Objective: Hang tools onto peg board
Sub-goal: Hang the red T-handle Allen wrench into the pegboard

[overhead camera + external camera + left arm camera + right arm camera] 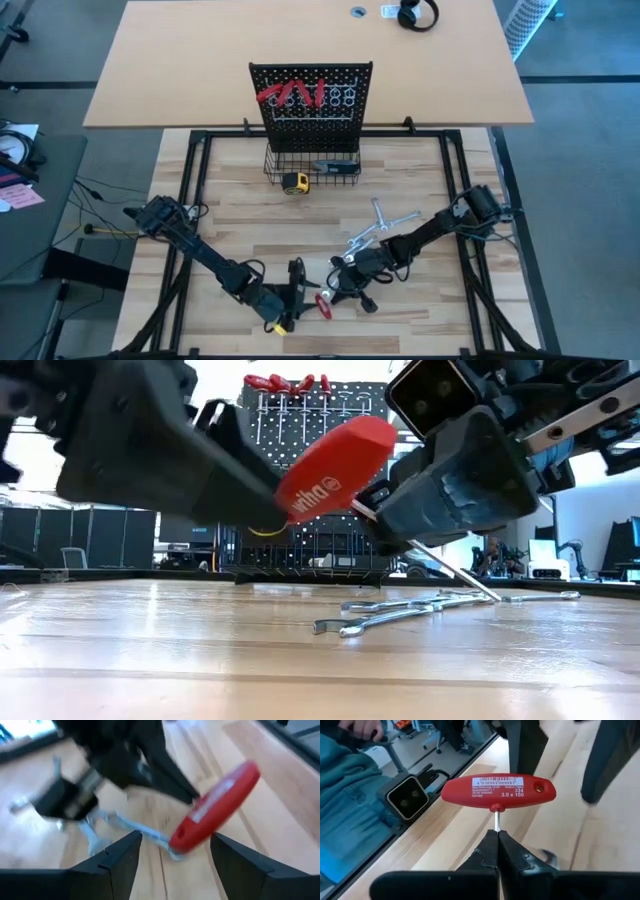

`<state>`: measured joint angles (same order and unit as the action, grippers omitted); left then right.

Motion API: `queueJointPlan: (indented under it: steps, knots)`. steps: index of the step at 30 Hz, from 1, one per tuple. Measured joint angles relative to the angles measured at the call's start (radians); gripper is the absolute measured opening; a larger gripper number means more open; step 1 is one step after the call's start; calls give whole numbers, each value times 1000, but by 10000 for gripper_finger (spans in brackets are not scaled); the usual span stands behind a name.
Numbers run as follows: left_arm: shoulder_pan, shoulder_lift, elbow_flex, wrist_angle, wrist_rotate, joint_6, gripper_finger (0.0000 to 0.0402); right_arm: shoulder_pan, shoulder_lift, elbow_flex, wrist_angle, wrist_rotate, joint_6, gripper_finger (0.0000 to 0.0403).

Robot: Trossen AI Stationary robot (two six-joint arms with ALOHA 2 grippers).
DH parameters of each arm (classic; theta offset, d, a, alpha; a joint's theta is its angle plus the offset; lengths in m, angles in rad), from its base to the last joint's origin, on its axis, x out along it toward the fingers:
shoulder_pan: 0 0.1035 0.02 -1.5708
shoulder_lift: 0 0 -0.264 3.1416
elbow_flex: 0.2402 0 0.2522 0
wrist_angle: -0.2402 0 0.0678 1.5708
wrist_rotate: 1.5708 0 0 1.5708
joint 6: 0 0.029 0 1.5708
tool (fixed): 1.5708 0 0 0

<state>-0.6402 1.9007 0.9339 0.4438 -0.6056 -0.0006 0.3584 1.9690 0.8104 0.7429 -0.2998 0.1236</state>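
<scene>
Red-handled T-driver (498,789) held up off the wooden table (240,230), near its front edge, thin metal shaft pinched between the pressed-together fingers of the right gripper (497,839). Left gripper (175,851) right beside it, fingers spread on either side of the red handle, not closed on it. Silver wrenches (420,608) lying flat on the table behind, in a loose cluster. Peg board (312,100) standing upright at the far side, more red-handled tools (290,94) hung along its top row, wire basket (312,165) at its base. Person in a teal top (350,795) beyond the table edge.
</scene>
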Motion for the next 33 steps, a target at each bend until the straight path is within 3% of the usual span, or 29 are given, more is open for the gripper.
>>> queueJointPlan:
  steps: [4, 22, 26, 33]
  knots:
    - [-9, 0, 0, 65, -3, 66, 230, 2, 0, 0, 1, 0, 0, 5]
    - [-6, 0, 0, 67, -9, 41, 224, -20, 0, 0, 90, 5, 64, 6]
    - [-7, 0, 0, 99, -26, 39, 192, -20, 0, 0, 89, 5, 68, 6]
    - [-8, 0, 0, 96, -28, -17, 98, -20, 0, 0, 88, 9, 69, 6]
